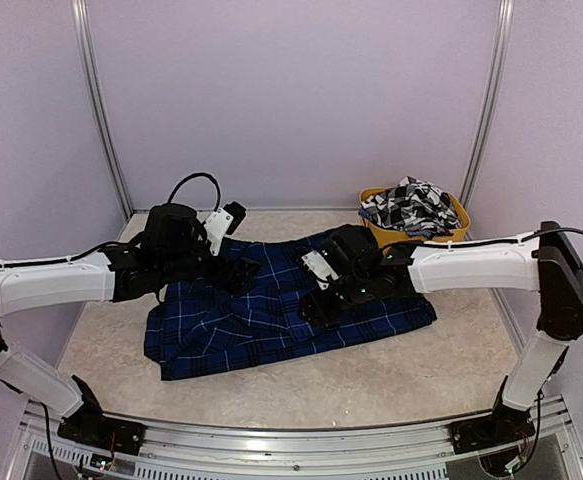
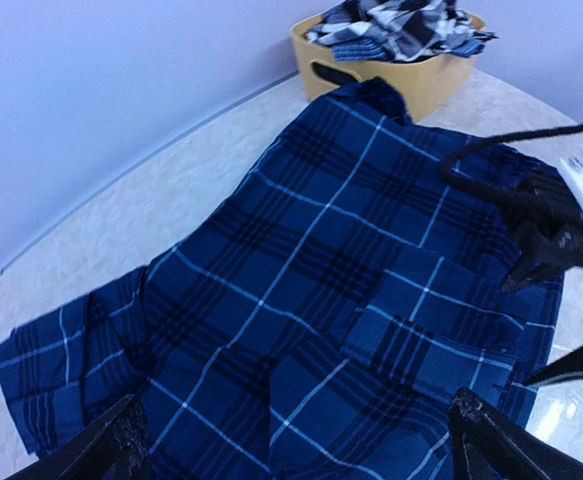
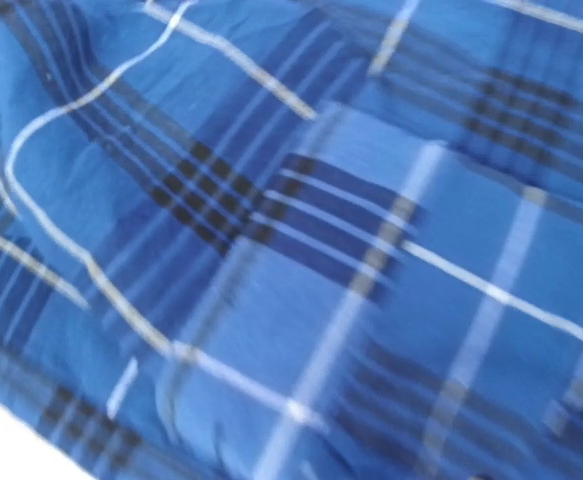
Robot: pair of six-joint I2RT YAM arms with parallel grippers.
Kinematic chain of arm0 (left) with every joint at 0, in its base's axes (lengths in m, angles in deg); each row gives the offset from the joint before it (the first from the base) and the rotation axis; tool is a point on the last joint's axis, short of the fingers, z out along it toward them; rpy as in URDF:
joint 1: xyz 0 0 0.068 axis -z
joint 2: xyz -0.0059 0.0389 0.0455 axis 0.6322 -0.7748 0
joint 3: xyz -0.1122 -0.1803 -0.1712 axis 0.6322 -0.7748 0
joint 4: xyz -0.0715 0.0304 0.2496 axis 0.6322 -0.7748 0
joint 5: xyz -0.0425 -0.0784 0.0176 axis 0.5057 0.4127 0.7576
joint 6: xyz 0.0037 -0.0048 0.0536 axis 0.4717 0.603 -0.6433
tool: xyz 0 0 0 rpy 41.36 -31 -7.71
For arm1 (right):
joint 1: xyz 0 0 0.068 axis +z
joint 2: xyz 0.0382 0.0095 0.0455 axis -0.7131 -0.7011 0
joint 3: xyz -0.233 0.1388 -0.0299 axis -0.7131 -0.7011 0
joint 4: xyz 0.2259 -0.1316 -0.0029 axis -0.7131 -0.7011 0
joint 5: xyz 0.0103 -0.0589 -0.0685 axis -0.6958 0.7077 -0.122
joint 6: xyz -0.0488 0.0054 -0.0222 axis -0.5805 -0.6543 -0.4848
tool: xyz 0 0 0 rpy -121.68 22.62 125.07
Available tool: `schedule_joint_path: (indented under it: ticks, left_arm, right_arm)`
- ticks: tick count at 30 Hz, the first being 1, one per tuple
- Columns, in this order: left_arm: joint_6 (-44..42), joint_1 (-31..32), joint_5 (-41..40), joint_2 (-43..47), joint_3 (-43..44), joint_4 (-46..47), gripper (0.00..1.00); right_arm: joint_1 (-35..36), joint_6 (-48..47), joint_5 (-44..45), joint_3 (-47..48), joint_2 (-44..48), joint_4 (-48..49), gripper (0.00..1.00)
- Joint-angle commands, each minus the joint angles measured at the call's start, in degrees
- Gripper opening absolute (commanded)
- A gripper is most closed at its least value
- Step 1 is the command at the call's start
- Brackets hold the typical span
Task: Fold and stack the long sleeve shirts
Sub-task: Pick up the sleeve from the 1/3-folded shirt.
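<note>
A royal blue plaid long sleeve shirt (image 1: 271, 320) lies partly folded across the middle of the table, its chest pocket (image 2: 441, 330) facing up. My left gripper (image 1: 239, 272) hovers over the shirt's left part. It is wide open, its fingertips (image 2: 106, 450) far apart with only cloth (image 2: 301, 300) below. My right gripper (image 1: 316, 308) is low over the shirt's middle. In the left wrist view its two dark fingers (image 2: 536, 255) stand apart above the cloth edge. The right wrist view shows only blurred blue plaid (image 3: 291, 240). A black-and-white checked shirt (image 1: 409, 205) lies bunched in the tub.
The yellow plastic tub (image 1: 381, 232) stands at the back right against the wall, just beyond the blue shirt's collar (image 2: 381, 95). Pale walls close in the back and both sides. Bare marbled tabletop (image 1: 371, 385) shows in front of the shirt.
</note>
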Motion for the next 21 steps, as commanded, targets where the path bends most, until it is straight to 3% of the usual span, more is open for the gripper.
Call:
schedule_joint_path:
  ticks: [1,8,14,21]
  left_arm:
    - [13.0,-1.0,-9.5,1.3,-1.1,-8.7,0.99]
    - [15.0,-1.4,-10.5,4.1,-4.5,-9.9,0.99]
    - [15.3,-1.4,-10.5,4.5,-4.8,-10.2,0.99]
    - [15.8,-1.4,-10.5,4.2,-5.1,-10.3,0.99]
  right_arm:
    - [3.0,0.5,2.4,7.2,-9.1,-2.5,0.72]
    - [3.7,0.2,2.9,13.9,-18.1,-6.9,0.68]
    - [3.7,-0.1,3.7,14.6,-19.2,-8.8,0.54]
    - [3.6,-0.6,4.3,14.1,-18.8,-9.8,0.3]
